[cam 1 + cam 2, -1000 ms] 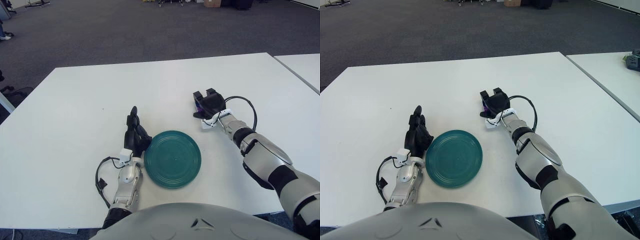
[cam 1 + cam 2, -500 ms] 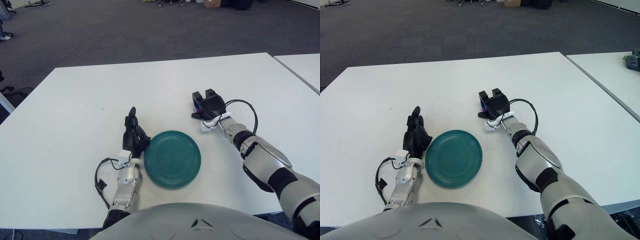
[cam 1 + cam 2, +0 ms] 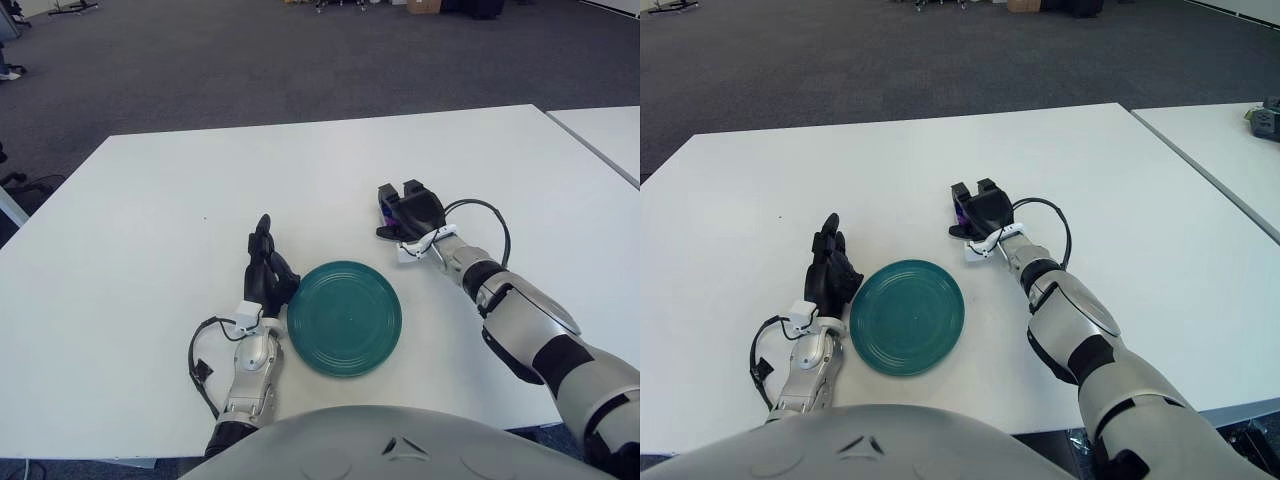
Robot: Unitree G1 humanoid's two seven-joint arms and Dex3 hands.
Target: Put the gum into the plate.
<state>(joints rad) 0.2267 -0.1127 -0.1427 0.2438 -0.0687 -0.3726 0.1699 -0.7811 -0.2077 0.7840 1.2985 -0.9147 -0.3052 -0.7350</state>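
A round teal plate (image 3: 345, 317) lies on the white table (image 3: 150, 200) near its front edge. My right hand (image 3: 405, 210) is beyond the plate's far right rim, its black fingers curled around a small purple gum pack (image 3: 390, 213) of which only a sliver shows. The hand and gum are apart from the plate. My left hand (image 3: 266, 268) shows just left of the plate, fingers relaxed and pointing away, holding nothing.
A second white table (image 3: 605, 135) stands to the right across a narrow gap. Dark carpet lies beyond the far edge. A black cable (image 3: 205, 355) loops by my left wrist and another (image 3: 485, 212) by my right wrist.
My right hand has drifted slightly left with the gum in it. The left hand and the plate have stayed put.
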